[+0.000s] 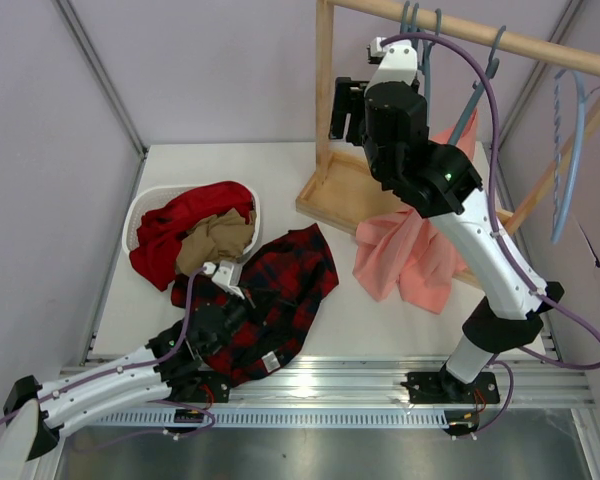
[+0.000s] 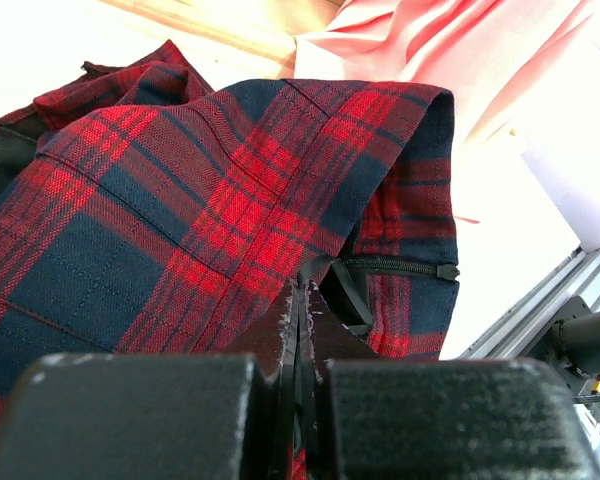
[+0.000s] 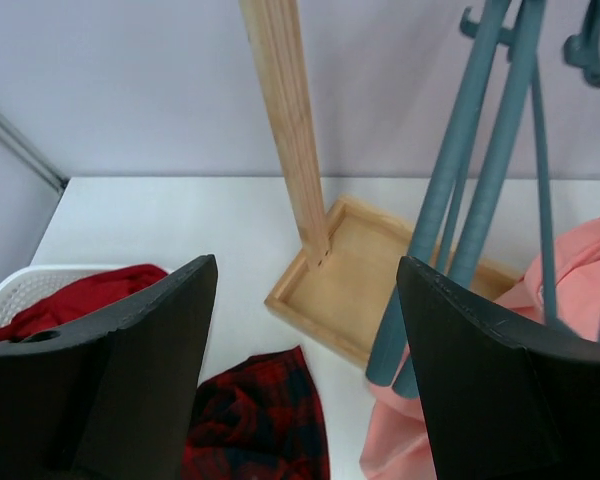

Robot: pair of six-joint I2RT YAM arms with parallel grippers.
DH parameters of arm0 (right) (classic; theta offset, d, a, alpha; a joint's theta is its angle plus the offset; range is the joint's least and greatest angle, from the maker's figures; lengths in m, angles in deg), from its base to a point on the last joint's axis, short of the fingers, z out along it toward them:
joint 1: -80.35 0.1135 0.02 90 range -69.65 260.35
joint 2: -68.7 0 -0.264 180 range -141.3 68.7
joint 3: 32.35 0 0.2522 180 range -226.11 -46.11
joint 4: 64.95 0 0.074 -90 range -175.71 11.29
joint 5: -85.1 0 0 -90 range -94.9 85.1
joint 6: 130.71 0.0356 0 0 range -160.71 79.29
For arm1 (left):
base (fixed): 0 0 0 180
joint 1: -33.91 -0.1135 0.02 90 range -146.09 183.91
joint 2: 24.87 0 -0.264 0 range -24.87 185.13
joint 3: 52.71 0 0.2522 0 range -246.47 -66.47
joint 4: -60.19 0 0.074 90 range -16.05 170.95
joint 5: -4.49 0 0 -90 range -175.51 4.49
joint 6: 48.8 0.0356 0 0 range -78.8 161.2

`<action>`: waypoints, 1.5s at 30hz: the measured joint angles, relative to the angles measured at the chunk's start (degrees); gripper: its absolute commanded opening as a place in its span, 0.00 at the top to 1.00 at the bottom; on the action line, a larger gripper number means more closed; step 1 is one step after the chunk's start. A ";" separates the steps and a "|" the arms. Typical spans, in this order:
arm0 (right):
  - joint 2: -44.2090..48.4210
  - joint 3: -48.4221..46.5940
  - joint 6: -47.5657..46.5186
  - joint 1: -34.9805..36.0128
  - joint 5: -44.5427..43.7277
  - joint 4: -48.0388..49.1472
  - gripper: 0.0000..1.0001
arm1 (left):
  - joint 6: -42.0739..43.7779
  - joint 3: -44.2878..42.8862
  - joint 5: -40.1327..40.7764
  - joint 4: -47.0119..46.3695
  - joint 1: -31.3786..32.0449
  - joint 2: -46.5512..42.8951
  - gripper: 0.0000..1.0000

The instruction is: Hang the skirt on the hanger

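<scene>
The red-and-black plaid skirt (image 1: 290, 285) lies crumpled on the white table in front of the left arm, its small white label near the front edge. My left gripper (image 1: 237, 284) (image 2: 302, 292) is shut and empty above the skirt (image 2: 210, 190), beside the zipper and a black loop. High by the wooden rack's post, my right gripper (image 1: 346, 110) (image 3: 305, 268) is open and holds nothing. Slate-blue hangers (image 1: 477, 85) (image 3: 460, 170) hang from the rail just right of it, the nearest hanger close to the right finger (image 3: 485, 350).
A wooden rack (image 1: 323, 90) stands on a tray base (image 1: 332, 198) at the back right. A salmon-pink garment (image 1: 410, 262) drapes below the hangers. A paler blue hanger (image 1: 570, 150) hangs far right. A white basket (image 1: 143, 212) holds red (image 1: 180, 225) and tan (image 1: 217, 240) cloth.
</scene>
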 measured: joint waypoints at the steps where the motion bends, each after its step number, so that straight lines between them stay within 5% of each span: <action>1: 0.00 -0.28 -0.55 -0.22 -0.20 -0.09 0.21 | -0.02 0.20 0.00 0.00 0.00 -0.24 1.00; 45: 6.86 4.96 -5.60 -16.04 1.16 -1.99 0.32 | -0.02 1.92 -1.40 -2.93 -0.79 1.25 1.00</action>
